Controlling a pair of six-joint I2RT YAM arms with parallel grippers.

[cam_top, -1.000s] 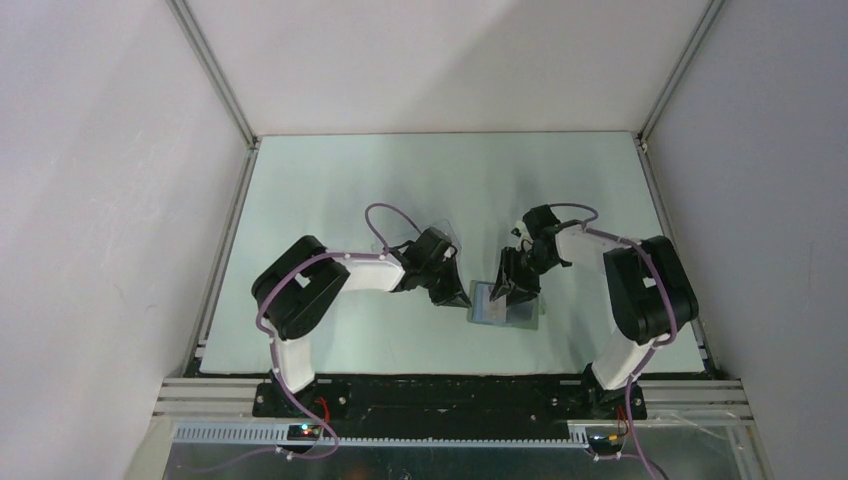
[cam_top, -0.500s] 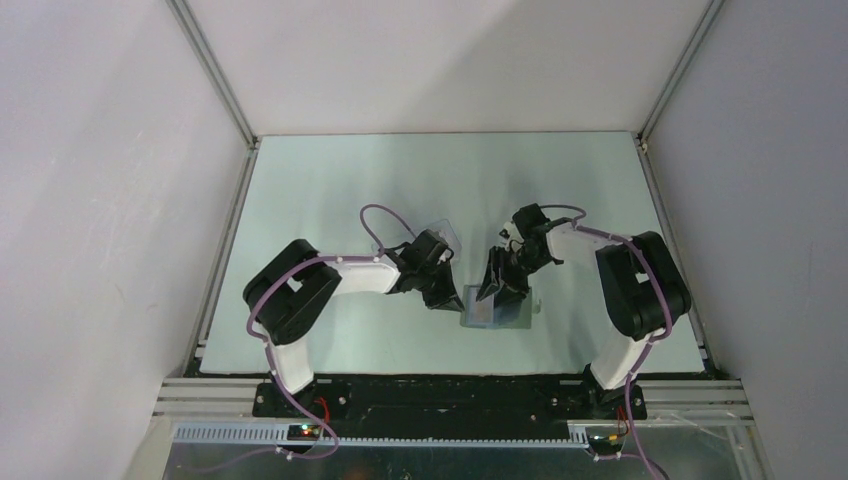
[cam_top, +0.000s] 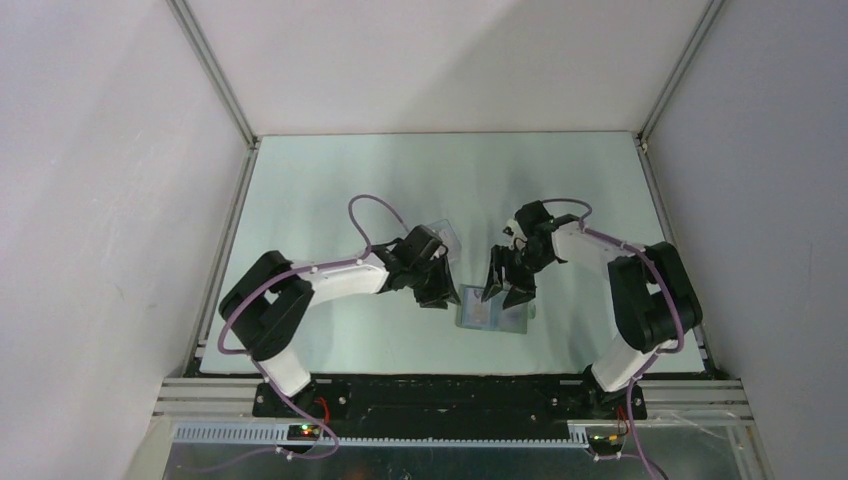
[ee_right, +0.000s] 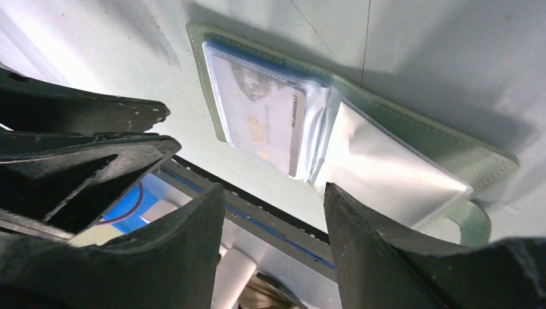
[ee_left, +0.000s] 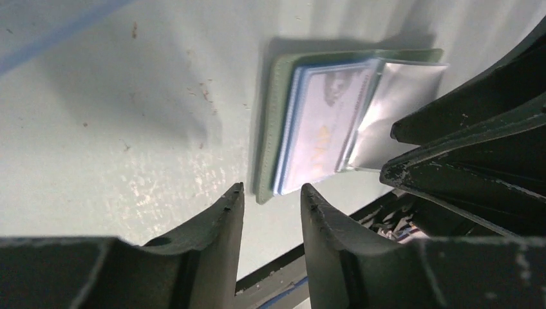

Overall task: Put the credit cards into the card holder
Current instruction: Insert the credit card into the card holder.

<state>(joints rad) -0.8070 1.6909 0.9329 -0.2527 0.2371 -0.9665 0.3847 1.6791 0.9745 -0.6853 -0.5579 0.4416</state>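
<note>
Fingers (ee_left: 222,222) of left gripper (ee_left: 272,190) narrowly parted, right gripper (ee_right: 273,188) wider, both empty, near one open card holder (ee_left: 265,129) on table (ee_left: 129,96); one card (ee_left: 319,122) sleeved inside.

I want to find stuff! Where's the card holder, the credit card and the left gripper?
card holder (ee_left: 270,116), left wrist view, its outer rim.
credit card (ee_right: 257,119), right wrist view, its printed face.
left gripper (ee_left: 272,193), left wrist view, gap between its fingertips.
</note>
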